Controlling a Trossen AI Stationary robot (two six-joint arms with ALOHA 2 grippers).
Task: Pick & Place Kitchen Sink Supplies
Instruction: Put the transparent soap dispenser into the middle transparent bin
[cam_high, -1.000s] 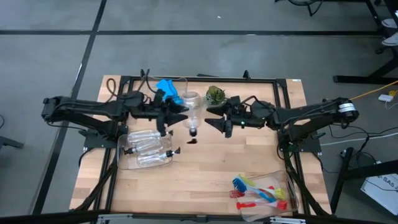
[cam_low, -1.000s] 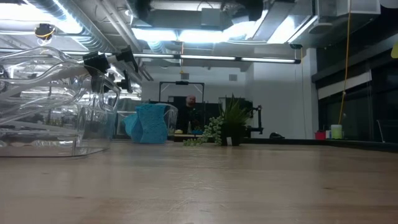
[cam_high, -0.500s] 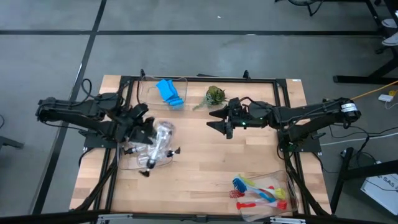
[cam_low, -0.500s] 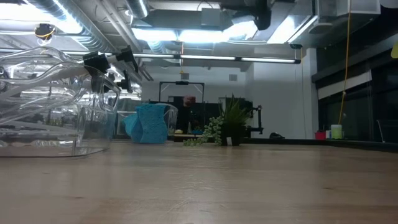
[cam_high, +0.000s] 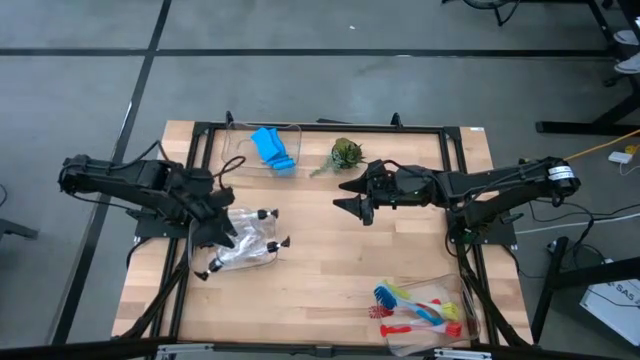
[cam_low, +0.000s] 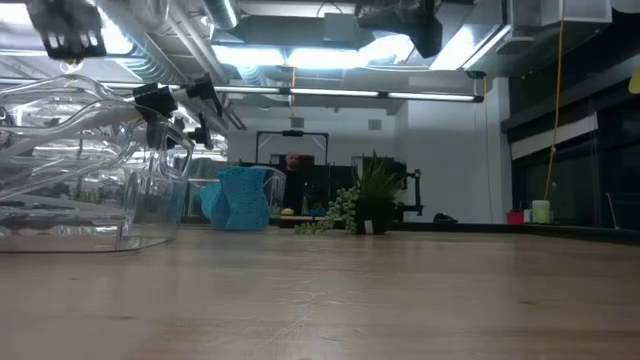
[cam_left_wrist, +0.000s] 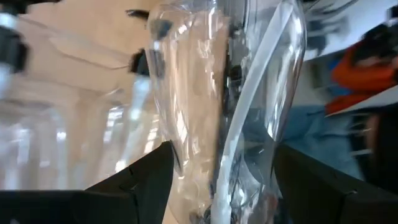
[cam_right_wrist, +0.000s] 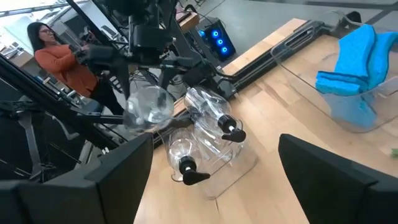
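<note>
My left gripper (cam_high: 216, 238) is shut on a clear plastic bottle (cam_left_wrist: 211, 87) with a black pump top (cam_high: 200, 272). It holds the bottle above the clear bin (cam_high: 262, 262) at the table's left. Three more pump bottles (cam_right_wrist: 210, 122) lie in that bin. The held bottle's round bottom (cam_right_wrist: 148, 106) faces my right gripper. My right gripper (cam_high: 350, 206) hangs open over the table's middle, with nothing between its fingers. The blue sponge (cam_high: 272, 148) stands in a clear bin at the far edge. The brushes (cam_high: 418, 308) lie in a bin at the near right. My left gripper pinches the bottle's clear body (cam_left_wrist: 186, 140) between its two fingers (cam_left_wrist: 140, 183), one on each side. The fingers come slanting down from the table's left. The bottle is lifted clear above the bin and tilted, with its pump end toward the near left corner.
A small green plant (cam_high: 346, 152) stands at the far middle, beside the sponge's bin (cam_right_wrist: 348, 112). A black frame (cam_high: 320, 127) runs around the table. Bare wood (cam_high: 330, 270) lies between the bottle bin and the brush bin. A person in orange (cam_right_wrist: 59, 62) sits beyond the table.
My left gripper has swung from the table's middle toward its left and near side, sinking a little and tipping downward. The bottle came with it, away from my right gripper. It hung pump-down then and is tilted over the left bin now. My right gripper stayed open.
</note>
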